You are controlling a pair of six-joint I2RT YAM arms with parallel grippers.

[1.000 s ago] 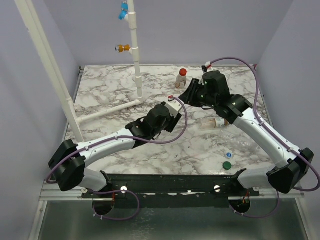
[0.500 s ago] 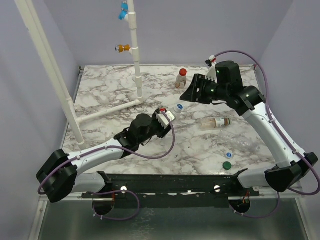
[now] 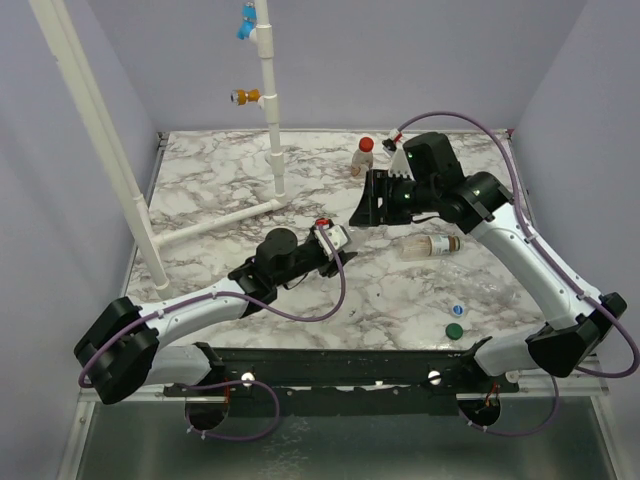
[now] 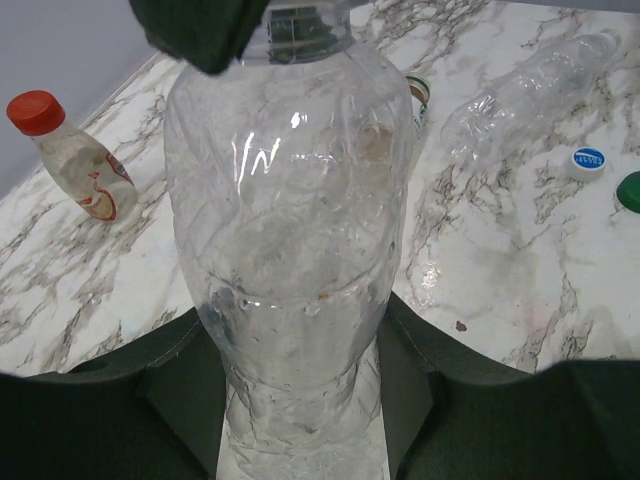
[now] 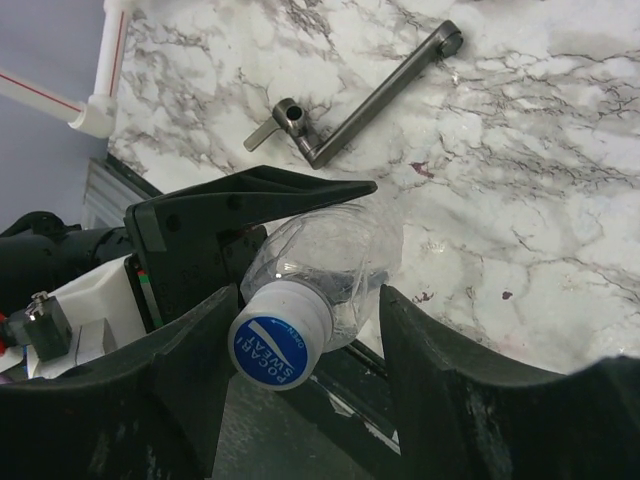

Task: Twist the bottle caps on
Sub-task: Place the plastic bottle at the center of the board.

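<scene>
Our left pincer (image 4: 295, 312) is clamped on the lower body of a clear bottle (image 4: 290, 180), which sits between the two arms over the middle of the table (image 4: 500, 270). Our right pincer (image 5: 310, 292) stands apart, its fingers either side of the white-and-blue cap (image 5: 275, 345) on that bottle's neck. One finger is close against the cap and the other leaves a gap. Out on the table lie a second clear bottle (image 4: 530, 85), a loose white-and-blue cap (image 4: 588, 159) and a green cap (image 4: 630, 190) just beside it. Farther back, a red-capped bottle (image 3: 363, 157) stands upright.
</scene>
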